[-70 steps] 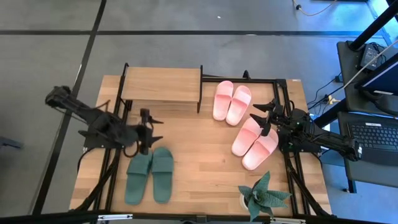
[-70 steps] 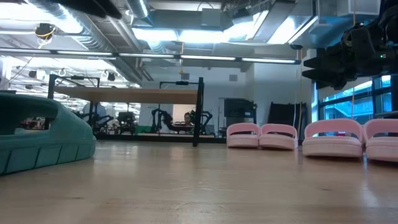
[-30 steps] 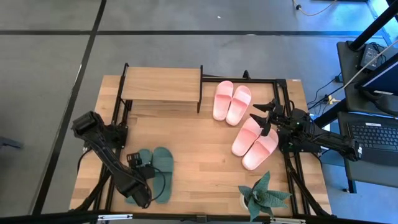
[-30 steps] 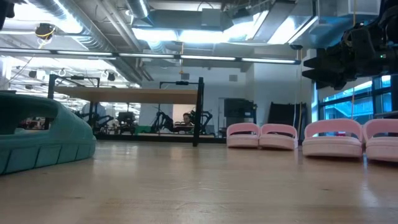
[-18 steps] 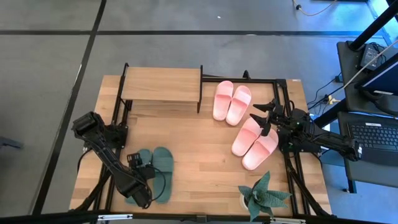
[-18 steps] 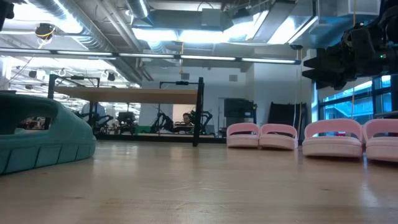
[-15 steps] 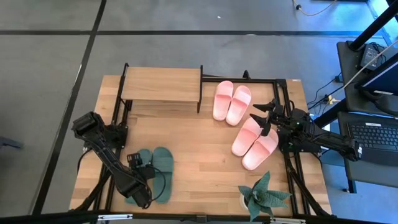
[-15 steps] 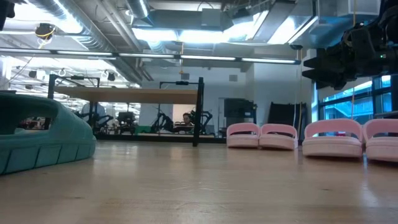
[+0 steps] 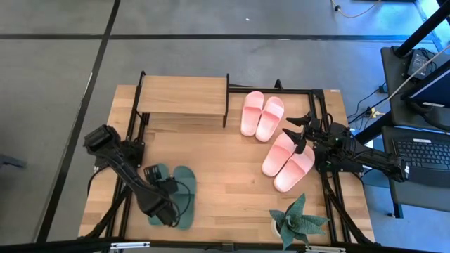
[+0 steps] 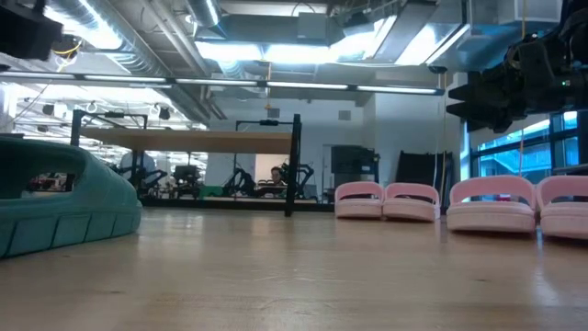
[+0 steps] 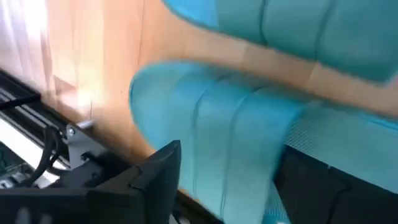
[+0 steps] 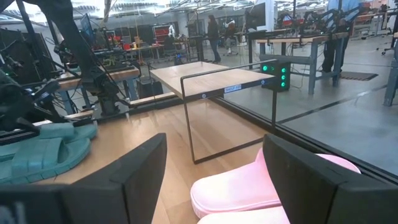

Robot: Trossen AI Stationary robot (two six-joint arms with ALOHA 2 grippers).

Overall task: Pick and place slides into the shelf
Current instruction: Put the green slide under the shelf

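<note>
The dark green slides (image 9: pixel 184 197) lie side by side near the table's front left, soles down. My left gripper (image 9: pixel 166 207) points steeply down over the left one. In the left wrist view its fingers stand on either side of that slide's strap (image 11: pixel 236 155) with a wide gap. One pink pair (image 9: pixel 261 116) lies beside the shelf (image 9: pixel 183 95), another pink pair (image 9: pixel 288 160) at the right. My right gripper (image 9: pixel 299 133) hangs open and level above that pair, touching nothing. My left gripper comes at the left green slide from above, slanting, with one finger (image 11: pixel 155 180) beside the strap's edge. The view is blurred, so I cannot tell whether the fingers touch the slide. The slide lies flat on the table.
A potted plant (image 9: pixel 295 221) stands at the table's front right. The shelf stands at the far left on thin black legs (image 12: pixel 189 118), with open room under its plank. Bare tabletop lies between the green slides and the pink pairs.
My left gripper has moved down and toward the table's front, now low over the green slides. The left green slide has shifted a little toward the back right; the right one lies where it was. My right arm has kept still.
</note>
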